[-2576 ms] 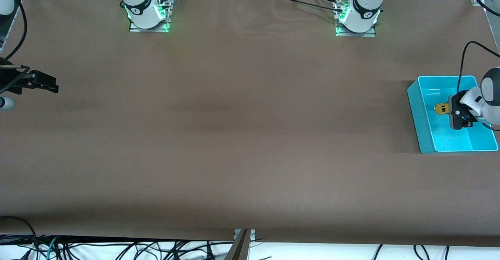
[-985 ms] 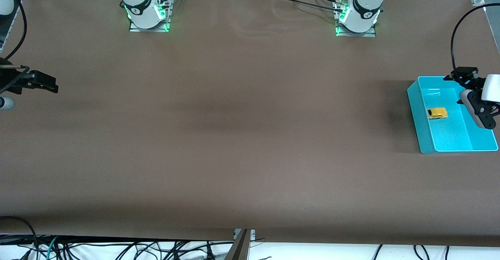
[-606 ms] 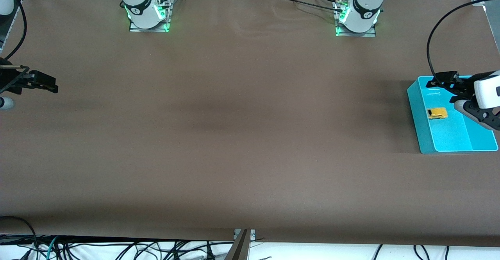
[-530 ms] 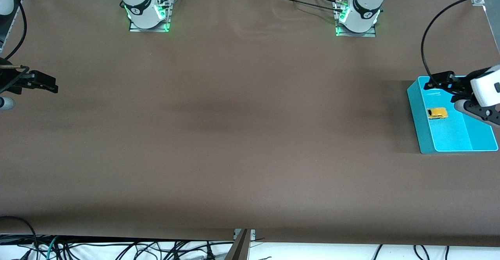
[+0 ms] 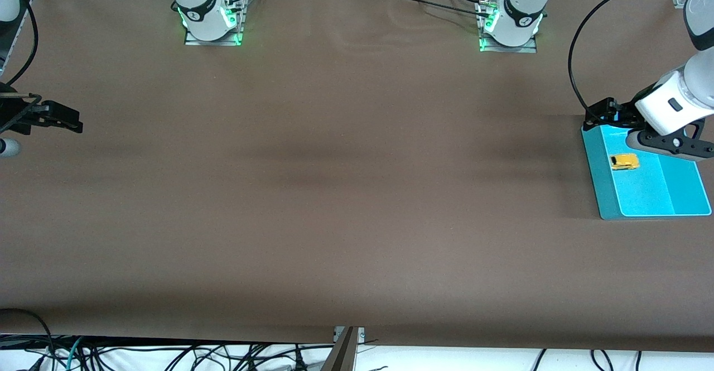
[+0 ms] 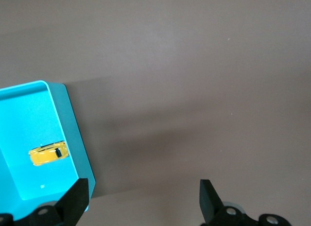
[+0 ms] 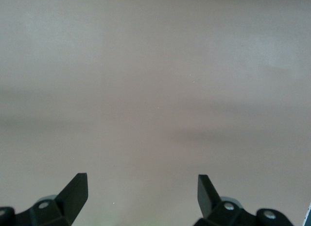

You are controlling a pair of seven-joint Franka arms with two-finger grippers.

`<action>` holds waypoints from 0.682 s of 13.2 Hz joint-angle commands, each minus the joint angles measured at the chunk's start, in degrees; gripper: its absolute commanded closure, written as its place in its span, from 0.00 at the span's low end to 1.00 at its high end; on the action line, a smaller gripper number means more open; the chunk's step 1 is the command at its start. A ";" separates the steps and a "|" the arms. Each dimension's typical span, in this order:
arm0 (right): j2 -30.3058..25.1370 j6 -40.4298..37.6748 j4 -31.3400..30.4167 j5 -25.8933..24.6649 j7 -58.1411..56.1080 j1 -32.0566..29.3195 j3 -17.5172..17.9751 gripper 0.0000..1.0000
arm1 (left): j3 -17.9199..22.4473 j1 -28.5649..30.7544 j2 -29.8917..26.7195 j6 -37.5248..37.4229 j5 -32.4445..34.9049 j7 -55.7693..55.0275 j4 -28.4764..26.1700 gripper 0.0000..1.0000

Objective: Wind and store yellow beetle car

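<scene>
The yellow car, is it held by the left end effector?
No, the yellow car lies free in the teal tray, and the left end effector is open and empty.

Below the left gripper [image 6: 141, 199], the teal tray [image 5: 596, 162] looks like smooth, slightly glossy plastic. The yellow beetle car [image 5: 624, 162] in it appears to be shiny plastic, though it is small. The brown table covering [image 5: 334, 164] looks matt, like paper or cloth.

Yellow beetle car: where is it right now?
The yellow beetle car lies inside the teal tray at the left arm's end of the table. The open left hand is over the tray's corner, apart from it.
</scene>
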 commanded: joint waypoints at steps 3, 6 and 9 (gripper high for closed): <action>-0.89 0.21 -0.50 0.58 -0.51 -0.20 -0.06 0.00 | 1.66 -0.14 -0.69 -7.25 -1.05 0.04 4.41 0.00; -0.89 0.21 -0.50 0.58 -0.43 -0.28 -0.06 0.00 | 1.66 -0.40 -0.34 -7.25 -0.52 -0.83 4.41 0.00; -0.89 0.21 -0.50 0.58 -0.43 -0.28 -0.06 0.00 | 1.66 -0.49 -0.25 -4.98 -0.61 -1.18 4.49 0.00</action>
